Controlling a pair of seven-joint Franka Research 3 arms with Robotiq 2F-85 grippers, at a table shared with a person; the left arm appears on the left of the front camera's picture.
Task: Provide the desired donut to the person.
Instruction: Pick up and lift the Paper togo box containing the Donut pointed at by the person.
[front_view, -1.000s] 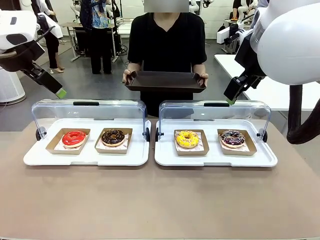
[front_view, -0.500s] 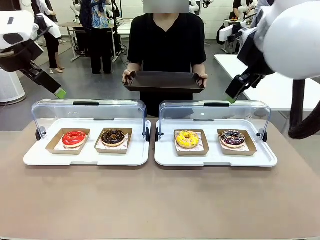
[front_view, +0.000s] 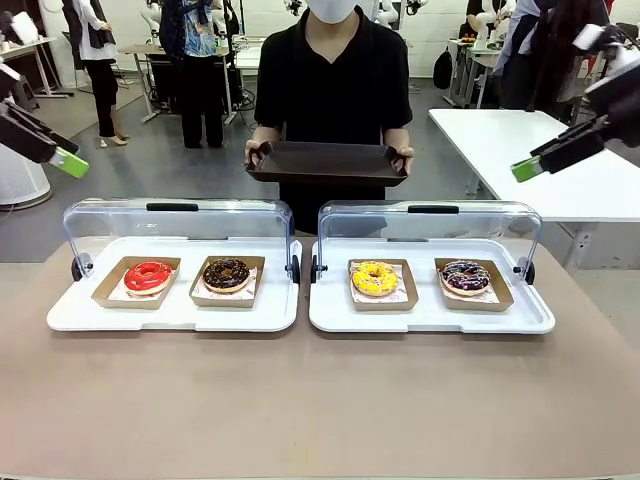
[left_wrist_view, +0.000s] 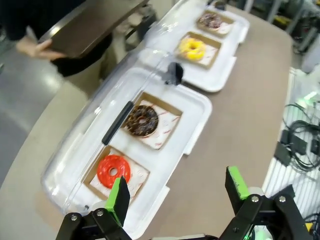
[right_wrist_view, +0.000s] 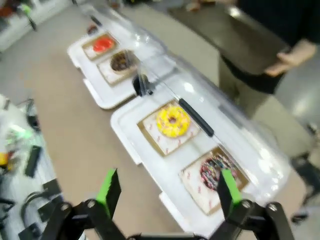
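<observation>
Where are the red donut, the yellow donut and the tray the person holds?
red donut (front_view: 137, 277): front view, icing left of the hole.
yellow donut (front_view: 363, 280): front view, icing left of the hole.
tray (front_view: 328, 160): front view, middle of its dark floor.

Left tray (front_view: 75, 318) beside right tray (front_view: 430, 318) on table (front_view: 300, 400), two donuts (front_view: 227, 274) in each, person (front_view: 333, 70) behind.

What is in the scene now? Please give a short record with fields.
person: at the far side, holding a dark tray with both hands
left case: red donut, chocolate donut
right case: yellow donut, sprinkled donut
case lids: open
left claw: open, empty, high up
right claw: open, empty, high up
</observation>
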